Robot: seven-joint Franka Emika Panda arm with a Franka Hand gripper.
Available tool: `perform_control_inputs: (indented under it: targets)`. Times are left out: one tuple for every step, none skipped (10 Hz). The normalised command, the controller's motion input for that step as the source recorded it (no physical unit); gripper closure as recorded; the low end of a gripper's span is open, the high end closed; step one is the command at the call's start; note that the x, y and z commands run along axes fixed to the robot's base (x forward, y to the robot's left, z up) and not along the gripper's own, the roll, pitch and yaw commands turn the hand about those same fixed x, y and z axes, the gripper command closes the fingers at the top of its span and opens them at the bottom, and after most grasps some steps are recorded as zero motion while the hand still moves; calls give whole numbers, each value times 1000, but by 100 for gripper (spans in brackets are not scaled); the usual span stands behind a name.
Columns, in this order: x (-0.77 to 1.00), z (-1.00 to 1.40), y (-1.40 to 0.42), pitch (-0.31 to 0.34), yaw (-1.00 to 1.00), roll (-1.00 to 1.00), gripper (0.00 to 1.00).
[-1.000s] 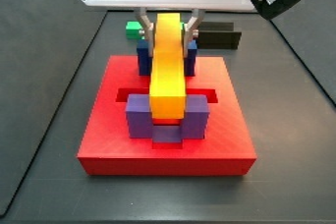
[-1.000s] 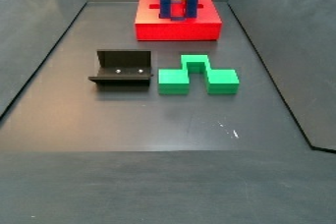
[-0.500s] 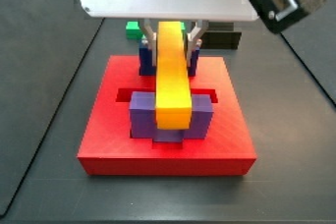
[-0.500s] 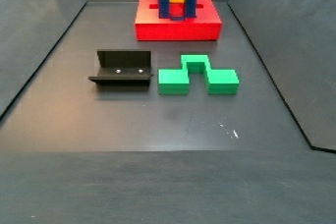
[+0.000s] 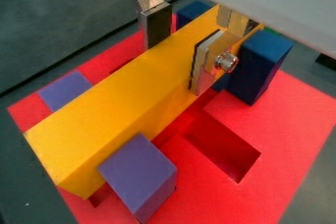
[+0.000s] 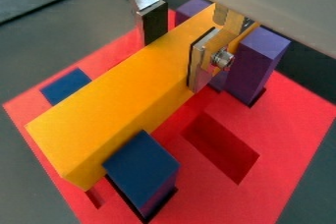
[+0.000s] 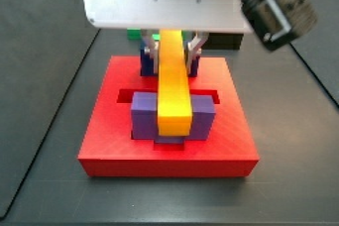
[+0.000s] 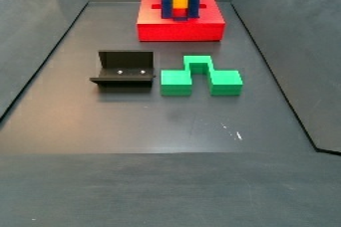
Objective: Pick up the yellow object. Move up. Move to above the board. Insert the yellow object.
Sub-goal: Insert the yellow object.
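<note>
gripper [image 5: 184, 43] above the board [image 5: 282, 135] | fingers [image 5: 207, 59] clamp the yellow object [image 5: 118, 100], which lies between the upright blocks | you cannot see its underside | far end hidden by gripper body

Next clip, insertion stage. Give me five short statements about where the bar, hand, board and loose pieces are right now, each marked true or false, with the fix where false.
1. The hand grips the yellow object near one end. True.
2. The yellow object lies flat on the grey floor beside the board. False: it is over the board, lying between the upright blocks.
3. The green notched block sits on the floor, apart from the board. True.
4. The fixture stands on top of the board. False: it is on the floor beside the green notched block.
5. The hand's fingers are spread wide with nothing between them. False: they press on the yellow object's sides.
</note>
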Motion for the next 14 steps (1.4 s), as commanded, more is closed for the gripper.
perform_control_inputs:
  targets:
    - [0,-323,0,0,0,119,100]
    - [0,-280,0,0,0,127,100]
    - [0,-246,0,0,0,104,100]
    - [0,-260,0,0,0,0,100]
    - [0,-251,-29,-4,0,0,100]
    - [37,-266,-34,0,0,-7,100]
    - [163,-291,-49,0,9,-16,100]
    - [243,-289,-46,0,6,-20,100]
    - [209,-291,-29,0,0,0,100]
    - [151,-326,-31,0,0,0,100]
    - [137,-283,-29,0,0,0,100]
    - [60,-106,-9,57,0,54,100]
    - [0,0,0,0,0,6,100]
    - [0,0,0,0,0,11,100]
